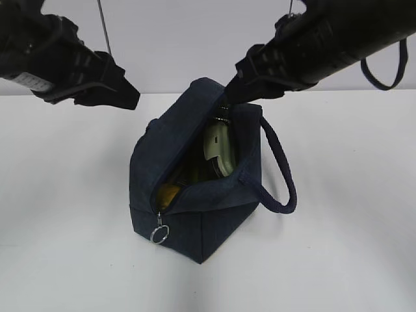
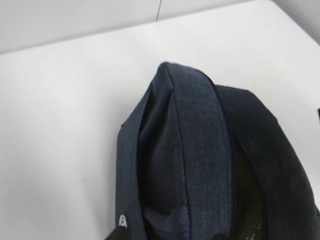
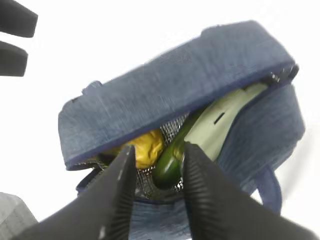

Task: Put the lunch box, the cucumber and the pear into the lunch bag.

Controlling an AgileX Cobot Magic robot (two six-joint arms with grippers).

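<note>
Lunch bag: upright on the white table, mouth open.
Right wrist view only: cucumber between pear and lunch box, all inside.
Right gripper: fingers spread, empty, just above the cucumber.
Left gripper: jaws unseen, cannot tell.

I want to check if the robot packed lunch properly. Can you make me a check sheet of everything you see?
Surface: white table, bare around the bag.
Lunch bag: upright, zipper open, ring pull hanging at the front.
Lunch box: inside the bag.
Cucumber: inside, beside the lunch box.
Pear: inside.
Clutter: nothing seen.
Left gripper: raised beside the bag, jaws unclear.
Right gripper: open above the cucumber.
Cables: dark loop behind right arm.
Surroundings: plain pale wall.
</note>
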